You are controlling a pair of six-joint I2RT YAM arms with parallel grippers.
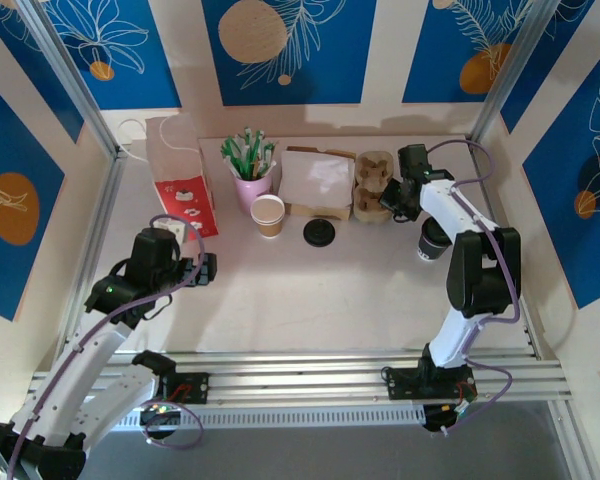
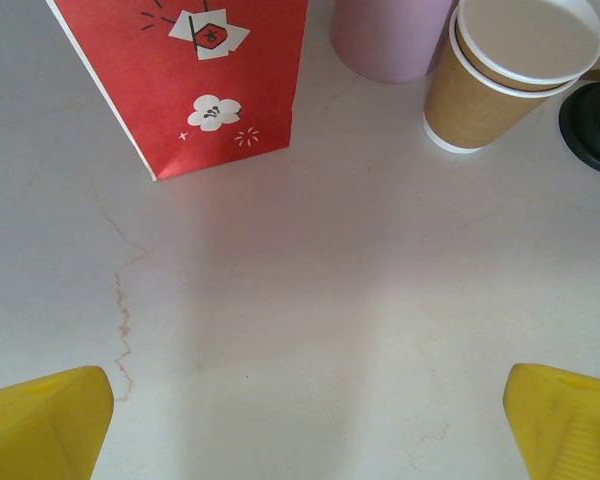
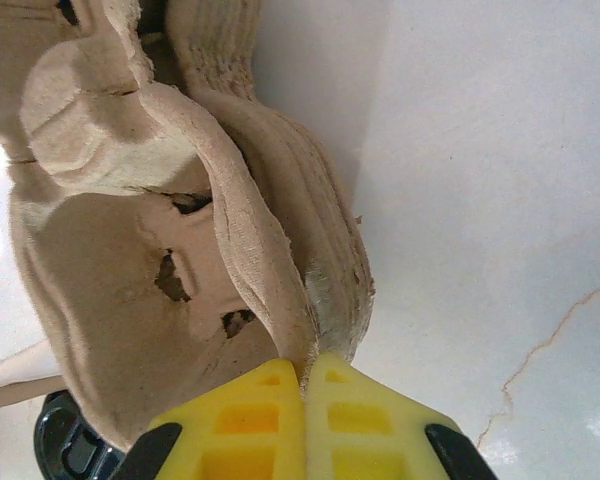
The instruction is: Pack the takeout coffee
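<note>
Takeout coffee (image 1: 430, 244) stands at centre right beside the right gripper (image 3: 302, 372), pinched on the pulp carrier (image 3: 130, 250) rim, which should pull gently to avoid tearing; left gripper (image 2: 305, 420) gapes open.

The cup (image 1: 268, 214) stands before the stick holder (image 1: 252, 190), lid (image 1: 319, 233) and carrier (image 1: 372, 188) to its right.

Bright, even light with soft, faint shadows.
</note>
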